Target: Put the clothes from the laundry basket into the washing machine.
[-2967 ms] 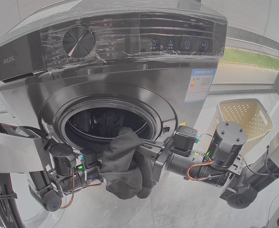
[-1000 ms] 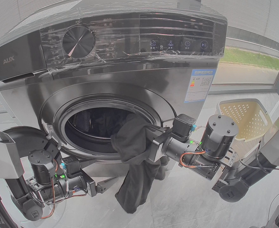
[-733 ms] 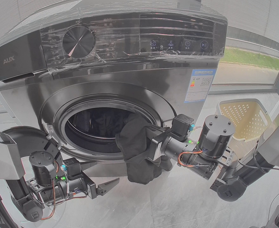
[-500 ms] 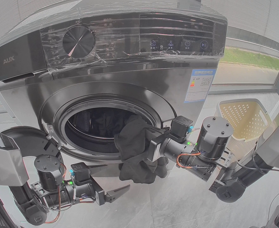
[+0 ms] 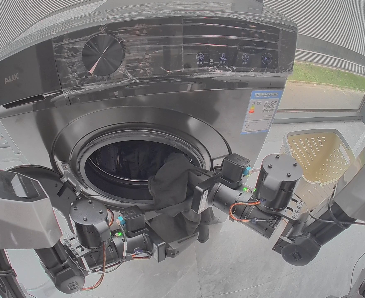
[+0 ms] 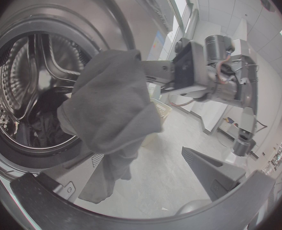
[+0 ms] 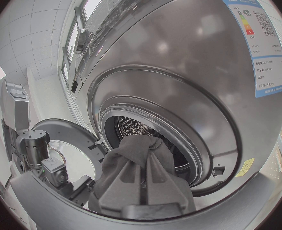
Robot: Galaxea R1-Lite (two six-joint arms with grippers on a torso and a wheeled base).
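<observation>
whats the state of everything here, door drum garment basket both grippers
washing machine door: open
drum: dark clothes inside
dark garment: held at the drum mouth, lower part hanging outside
laundry basket: looks empty
right gripper: shut on the dark garment
left gripper: open, by the garment's hanging end

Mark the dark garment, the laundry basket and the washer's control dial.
dark garment (image 5: 170, 183): head view, on its bunched upper fold at the drum opening.
laundry basket (image 5: 320, 156): head view, on its perforated inner wall.
control dial (image 5: 102, 55): head view, on the knob's centre.
</observation>
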